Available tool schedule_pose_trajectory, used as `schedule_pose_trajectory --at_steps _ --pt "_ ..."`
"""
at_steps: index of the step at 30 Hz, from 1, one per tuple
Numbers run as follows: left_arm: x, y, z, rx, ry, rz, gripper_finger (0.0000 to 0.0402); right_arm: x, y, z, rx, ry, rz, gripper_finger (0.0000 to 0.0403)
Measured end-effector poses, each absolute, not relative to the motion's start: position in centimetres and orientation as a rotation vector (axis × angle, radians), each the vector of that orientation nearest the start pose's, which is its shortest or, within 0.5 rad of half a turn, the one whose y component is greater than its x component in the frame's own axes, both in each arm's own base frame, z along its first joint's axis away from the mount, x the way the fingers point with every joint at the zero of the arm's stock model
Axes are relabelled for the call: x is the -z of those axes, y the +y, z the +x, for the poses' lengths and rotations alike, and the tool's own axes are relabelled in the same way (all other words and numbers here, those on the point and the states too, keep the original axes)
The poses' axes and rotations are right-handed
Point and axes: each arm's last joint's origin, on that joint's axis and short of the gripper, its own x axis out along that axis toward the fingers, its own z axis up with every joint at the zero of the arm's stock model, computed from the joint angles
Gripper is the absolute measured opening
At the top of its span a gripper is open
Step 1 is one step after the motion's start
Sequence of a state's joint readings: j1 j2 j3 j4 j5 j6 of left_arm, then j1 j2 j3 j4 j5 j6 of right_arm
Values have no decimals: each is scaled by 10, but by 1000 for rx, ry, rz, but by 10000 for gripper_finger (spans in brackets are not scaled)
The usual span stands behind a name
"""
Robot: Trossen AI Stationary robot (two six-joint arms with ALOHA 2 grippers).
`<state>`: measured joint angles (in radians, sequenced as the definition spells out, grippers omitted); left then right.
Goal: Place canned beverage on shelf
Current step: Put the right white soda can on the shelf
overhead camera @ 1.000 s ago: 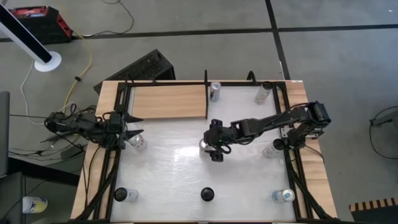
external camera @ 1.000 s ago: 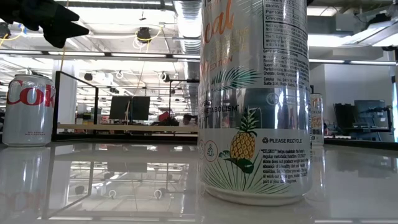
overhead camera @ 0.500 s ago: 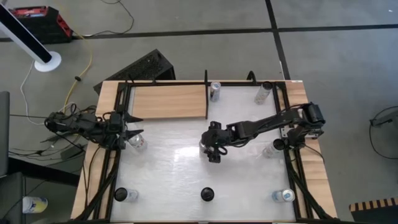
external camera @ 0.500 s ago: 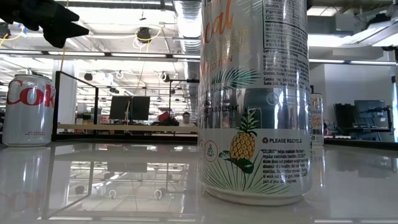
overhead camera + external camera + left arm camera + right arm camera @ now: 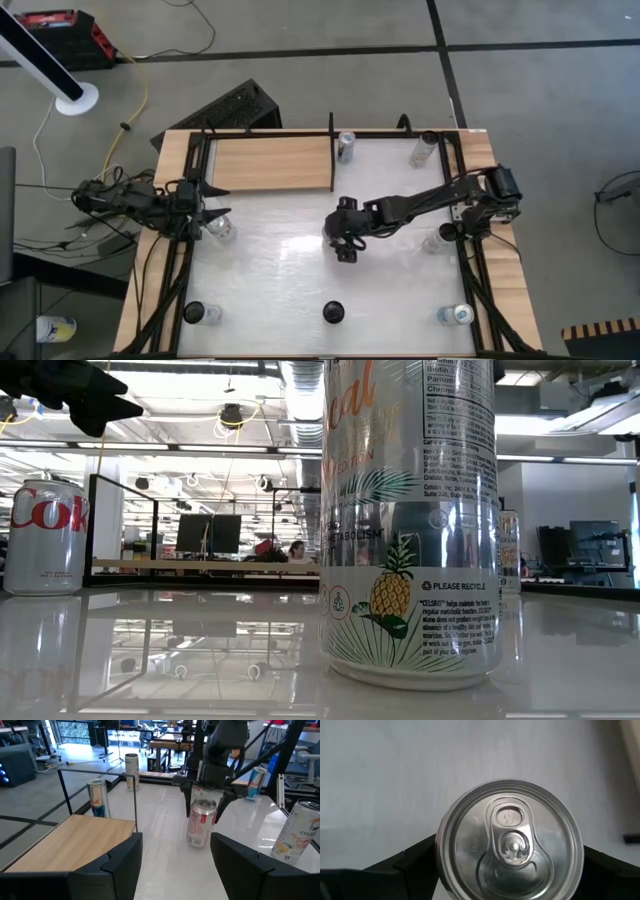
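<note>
A silver-and-red beverage can [image 5: 200, 826] stands upright on the white table near its middle. Its top [image 5: 509, 840] fills my right wrist view. My right gripper [image 5: 343, 243] reaches down over it, open, with one finger on each side of the can's upper part [image 5: 205, 812]. The shelf [image 5: 272, 163], a light wood panel with black rails, lies at the far left [image 5: 65, 837]. My left gripper [image 5: 175, 865] waits open at the table's left edge [image 5: 213, 203], holding nothing. My right gripper comes at the can from above, slanting down. One finger [image 5: 191, 802] stands beside the can's upper rim and the other finger [image 5: 223, 806] on the opposite side. Whether they touch the can I cannot tell. The can stands on the table.
Other cans stand around the table: by the shelf's far right corner [image 5: 345, 146], at the far right [image 5: 425, 148], next to my left gripper [image 5: 222, 229], at the right rail [image 5: 436, 240], and three along the near edge [image 5: 333, 312]. A thin black post [image 5: 136, 795] rises at the shelf's corner.
My right gripper has sunk a little over the can. The can has stayed where it was.
</note>
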<state>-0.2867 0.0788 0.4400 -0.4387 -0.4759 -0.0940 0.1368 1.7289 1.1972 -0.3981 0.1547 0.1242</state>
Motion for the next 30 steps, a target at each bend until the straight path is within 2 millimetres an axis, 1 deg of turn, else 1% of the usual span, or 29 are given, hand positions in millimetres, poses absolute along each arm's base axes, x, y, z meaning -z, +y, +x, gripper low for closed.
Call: schedule_pose_trajectory --at_steps 3,8,23,27,30 --pt "-260 -4 59 -193 63 -65 219 -221 44 355 73 910 -18 364" --pt "-260 -4 59 -188 64 -65 219 -223 45 355 45 901 -13 369" --pt "-260 -4 59 -177 63 -67 219 -224 47 357 39 878 -12 368" --pt "-260 -4 59 -174 63 -66 219 -225 47 357 36 873 -19 359" --pt "-260 -4 59 -174 63 -66 219 -225 48 357 32 873 -28 340"
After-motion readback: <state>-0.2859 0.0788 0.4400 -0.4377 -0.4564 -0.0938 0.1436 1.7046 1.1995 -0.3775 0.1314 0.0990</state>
